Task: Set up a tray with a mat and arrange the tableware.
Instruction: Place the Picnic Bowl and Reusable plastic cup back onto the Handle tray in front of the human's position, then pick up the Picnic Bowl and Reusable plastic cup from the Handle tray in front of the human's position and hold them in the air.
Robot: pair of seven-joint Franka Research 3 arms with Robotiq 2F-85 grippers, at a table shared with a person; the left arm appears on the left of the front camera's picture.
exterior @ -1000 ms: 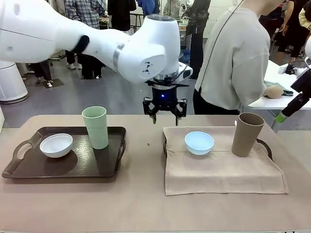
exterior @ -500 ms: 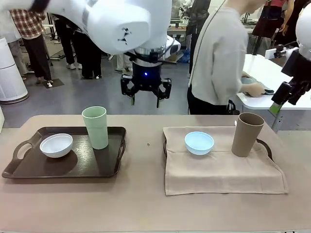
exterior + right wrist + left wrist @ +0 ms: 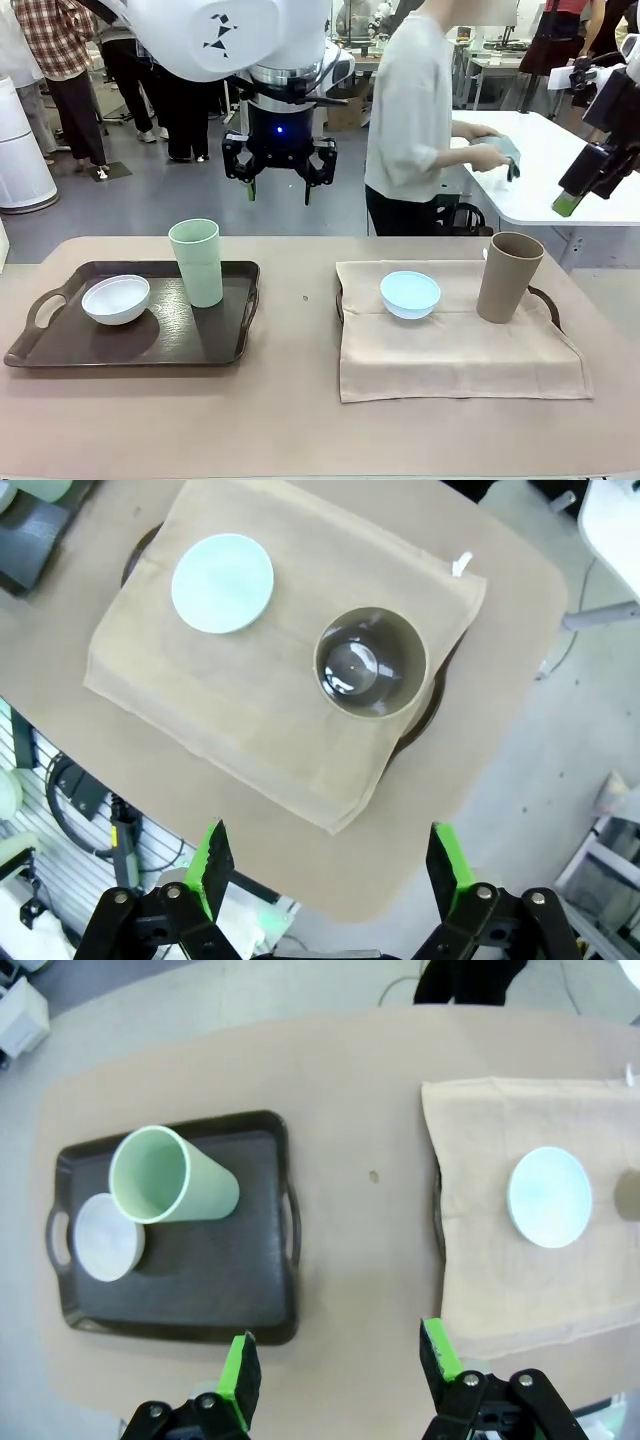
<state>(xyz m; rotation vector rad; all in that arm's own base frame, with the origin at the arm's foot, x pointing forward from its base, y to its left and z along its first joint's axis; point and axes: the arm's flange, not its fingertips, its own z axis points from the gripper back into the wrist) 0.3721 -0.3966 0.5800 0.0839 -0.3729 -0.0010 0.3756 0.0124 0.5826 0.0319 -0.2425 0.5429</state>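
While the left hand [image 3: 278, 190] hangs high up, a little to the right of the dark tray [image 3: 130, 362], its two fingers are wide apart and hold nothing. On that tray stand the light green tumbler [image 3: 197, 262], on the tray's right half, and the white bowl [image 3: 116, 298], close to the tray's left handle, with no mat under them. To the right of the tray, a beige mat [image 3: 450, 350] lies over a second tray on the tabletop [image 3: 300, 420], and the pale blue bowl [image 3: 409, 293] and the tan-brown tumbler [image 3: 508, 277] sit on it. The right hand [image 3: 330, 860] is far to the right of the tray, high up, fingers apart and empty. I think nothing is left to pick up. To pick up the green tumbler well, the left hand would have to move left over it, go straight down, put one finger on each side, squeeze softly around the middle, and lift straight up so the tumbler does not tip or bump the white bowl.
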